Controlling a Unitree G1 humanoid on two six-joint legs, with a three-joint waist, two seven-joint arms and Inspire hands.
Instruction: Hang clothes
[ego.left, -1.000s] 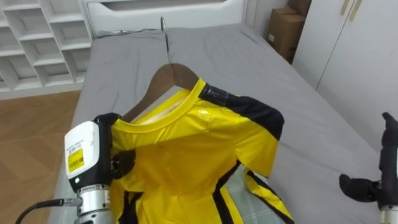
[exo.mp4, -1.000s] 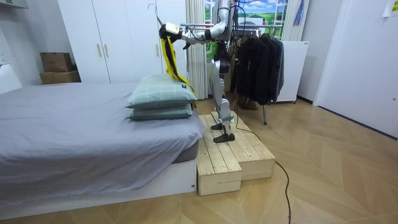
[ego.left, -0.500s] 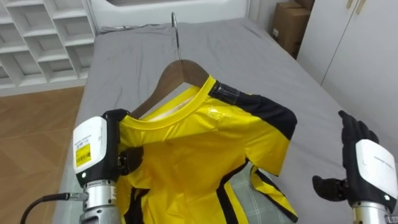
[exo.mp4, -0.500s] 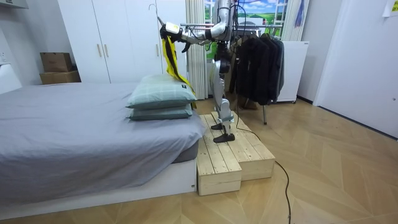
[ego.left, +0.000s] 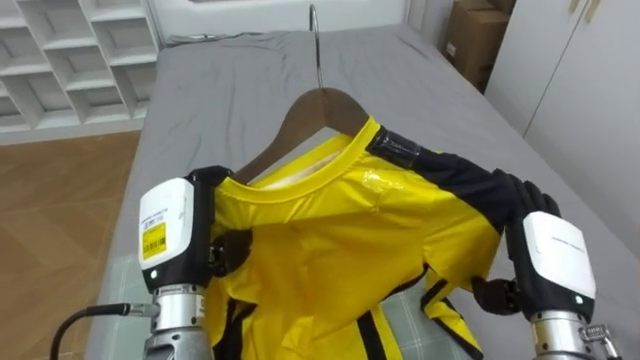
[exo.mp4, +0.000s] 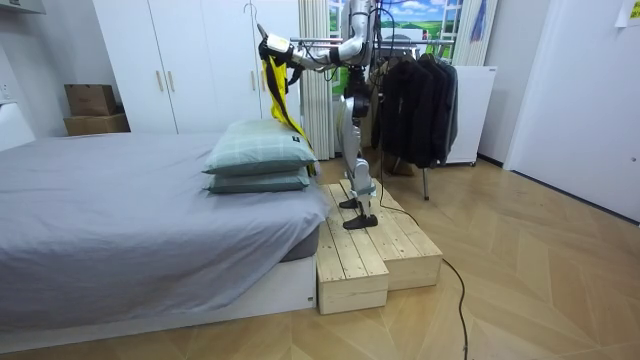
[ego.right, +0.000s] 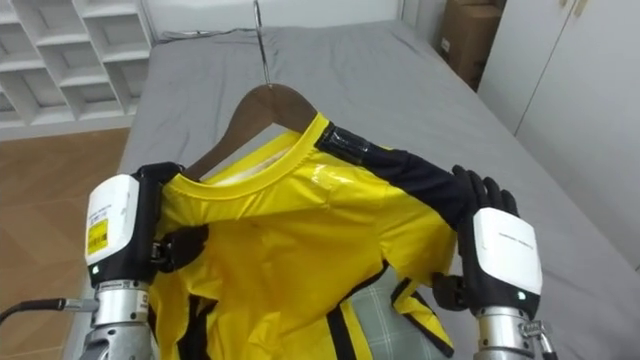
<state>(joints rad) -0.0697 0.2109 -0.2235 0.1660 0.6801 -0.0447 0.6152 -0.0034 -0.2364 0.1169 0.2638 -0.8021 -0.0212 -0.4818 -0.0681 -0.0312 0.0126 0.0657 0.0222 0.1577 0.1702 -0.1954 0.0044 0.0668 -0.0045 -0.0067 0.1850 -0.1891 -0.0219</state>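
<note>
Two hands bracket a yellow jersey with black shoulders (ego.left: 340, 250) on a brown wooden hanger (ego.left: 320, 105): left hand (ego.left: 180, 235) clenched on one shoulder, right hand (ego.left: 550, 255) straight-fingered against the other. Light, limp, probably slick cloth; grip the stiff hanger.

You get soft, even light with no hard shadows. The shirt (ego.left: 340, 250) shows a pale sheen between the left hand (ego.left: 175, 235) and the right hand (ego.left: 550, 260), with gentle shading in its folds. The bed (ego.left: 230, 90) beyond both hands is evenly lit.
</note>
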